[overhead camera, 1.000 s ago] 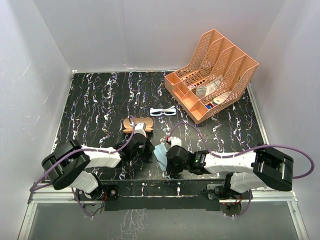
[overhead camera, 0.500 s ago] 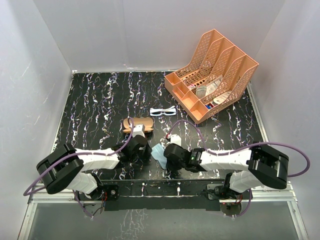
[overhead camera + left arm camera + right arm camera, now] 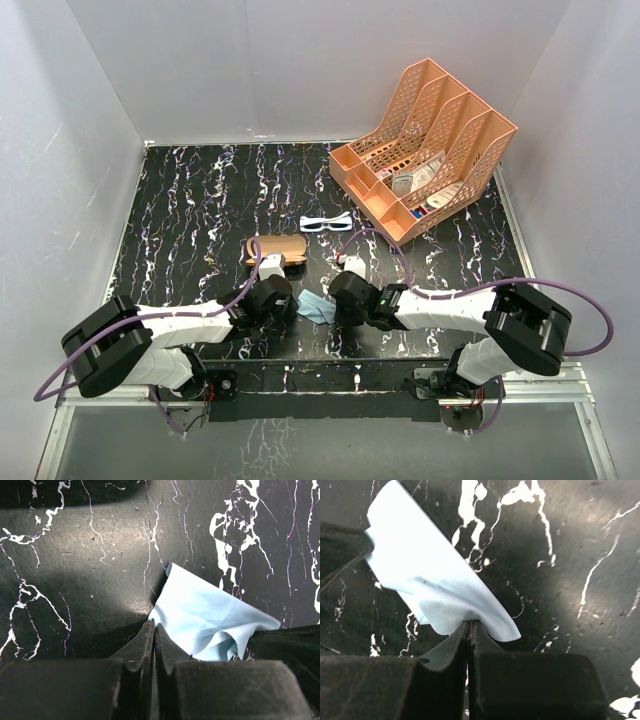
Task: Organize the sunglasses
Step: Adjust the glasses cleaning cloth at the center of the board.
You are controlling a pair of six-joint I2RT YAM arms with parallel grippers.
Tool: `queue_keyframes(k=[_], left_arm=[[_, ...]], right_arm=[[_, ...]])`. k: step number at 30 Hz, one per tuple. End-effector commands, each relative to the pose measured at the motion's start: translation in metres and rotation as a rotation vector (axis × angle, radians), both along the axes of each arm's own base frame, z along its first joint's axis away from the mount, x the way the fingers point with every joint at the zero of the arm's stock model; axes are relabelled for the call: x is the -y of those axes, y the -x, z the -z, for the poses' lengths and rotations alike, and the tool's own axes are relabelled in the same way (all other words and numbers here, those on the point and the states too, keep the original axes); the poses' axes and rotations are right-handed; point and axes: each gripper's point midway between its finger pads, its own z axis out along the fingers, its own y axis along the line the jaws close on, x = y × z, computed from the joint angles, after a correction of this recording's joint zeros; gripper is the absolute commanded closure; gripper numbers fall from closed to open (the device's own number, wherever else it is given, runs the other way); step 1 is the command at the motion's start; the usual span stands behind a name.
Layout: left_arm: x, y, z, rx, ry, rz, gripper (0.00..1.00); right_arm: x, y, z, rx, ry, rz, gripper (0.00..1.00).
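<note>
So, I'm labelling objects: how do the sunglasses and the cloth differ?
The sunglasses lie free by the orange organizer; the cloth is pinched by the left gripper and right gripper. The sunglasses are white-framed; the cloth is plain light blue, crumpled. Both show some blue.

A rumpled light blue cloth (image 3: 315, 307) sits near the front of the black, white-veined table (image 3: 200, 200). A brown case (image 3: 280, 246) lies just behind it. An orange file rack (image 3: 470, 120) stands at the far right corner.

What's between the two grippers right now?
The light blue cloth spans from left gripper to right gripper, both pinching it; top and wrist views show it.
</note>
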Motion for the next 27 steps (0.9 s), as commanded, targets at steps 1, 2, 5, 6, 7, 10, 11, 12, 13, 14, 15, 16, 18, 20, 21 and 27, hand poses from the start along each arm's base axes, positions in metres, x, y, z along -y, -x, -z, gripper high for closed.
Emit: queue_keyframes(k=[1,2,5,6,7,10,11,12,13,14,15,16,18,20,21,27], left_arm=[[-0.034,0.031,0.031,-0.115,-0.153,0.013,1.00],[-0.034,0.031,0.031,-0.118,-0.155,0.013,1.00],[-0.030,0.033,0.029,-0.124,-0.152,0.017,1.00],[-0.029,0.034,0.028,-0.125,-0.151,0.016,1.00],[-0.029,0.034,0.028,-0.128,-0.151,0.014,1.00],[-0.027,0.038,0.027,-0.134,-0.148,0.016,1.00],[-0.027,0.039,0.027,-0.136,-0.150,0.016,1.00],[-0.027,0.039,0.026,-0.135,-0.153,0.015,1.00],[-0.026,0.041,0.026,-0.135,-0.154,0.018,1.00],[-0.026,0.041,0.025,-0.134,-0.156,0.019,1.00],[-0.026,0.042,0.025,-0.133,-0.159,0.020,1.00],[-0.025,0.042,0.023,-0.132,-0.163,0.022,1.00],[-0.024,0.043,0.021,-0.124,-0.175,0.022,1.00],[-0.025,0.042,0.017,-0.111,-0.186,0.015,1.00],[-0.026,0.041,0.015,-0.105,-0.191,0.011,1.00],[-0.033,0.028,-0.010,-0.031,-0.241,0.000,1.00]], right_arm=[[0.054,0.001,0.027,-0.034,0.237,0.002,1.00],[0.055,-0.001,0.026,-0.030,0.239,0.000,1.00],[0.059,-0.008,0.025,-0.033,0.251,-0.006,1.00],[0.059,-0.010,0.024,-0.033,0.253,-0.008,1.00],[0.060,-0.011,0.025,-0.034,0.258,-0.010,1.00],[0.059,-0.014,0.022,-0.029,0.251,-0.013,1.00],[0.059,-0.015,0.022,-0.027,0.251,-0.010,1.00],[0.059,-0.015,0.022,-0.029,0.250,-0.010,1.00],[0.059,-0.015,0.022,-0.030,0.247,-0.008,1.00],[0.059,-0.015,0.022,-0.029,0.247,-0.005,1.00],[0.058,-0.016,0.021,-0.028,0.246,-0.004,1.00],[0.058,-0.016,0.020,-0.027,0.246,0.000,1.00],[0.058,-0.019,0.016,-0.019,0.248,0.013,1.00],[0.055,-0.021,0.010,-0.009,0.230,0.023,1.00],[0.054,-0.021,0.007,-0.006,0.218,0.025,1.00],[0.051,-0.020,-0.003,0.000,0.170,0.039,1.00]])
